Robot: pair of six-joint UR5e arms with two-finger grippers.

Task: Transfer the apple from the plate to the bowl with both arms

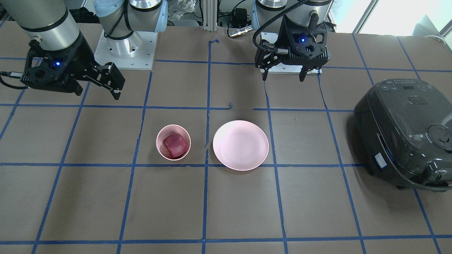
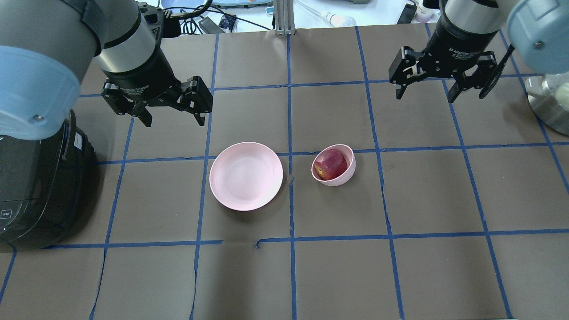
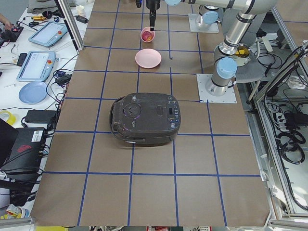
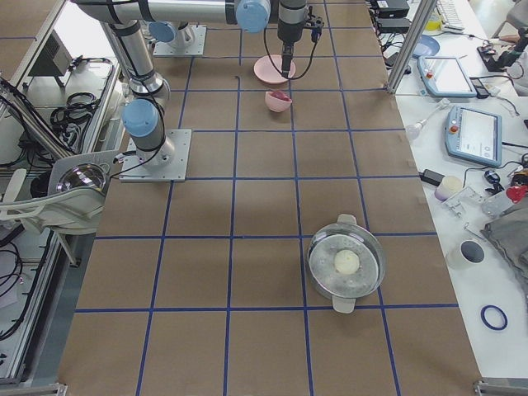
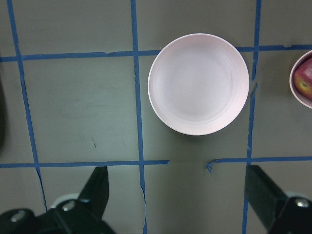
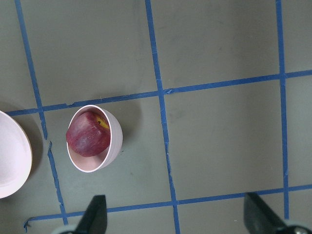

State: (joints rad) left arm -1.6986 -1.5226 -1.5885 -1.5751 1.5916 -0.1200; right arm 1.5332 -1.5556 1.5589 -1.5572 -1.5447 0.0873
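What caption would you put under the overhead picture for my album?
Apple rests in the bowl beside the empty plate; left gripper and right gripper hang open, holding nothing.

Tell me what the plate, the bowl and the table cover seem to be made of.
The plate: likely plastic or melamine, matte pale pink, with even colour and only a soft sheen. The bowl: same pink and dull finish, probably the same material. The table cover: brown matte sheet, perhaps paper or card; its edges look ragged at the seams along the blue tape lines.
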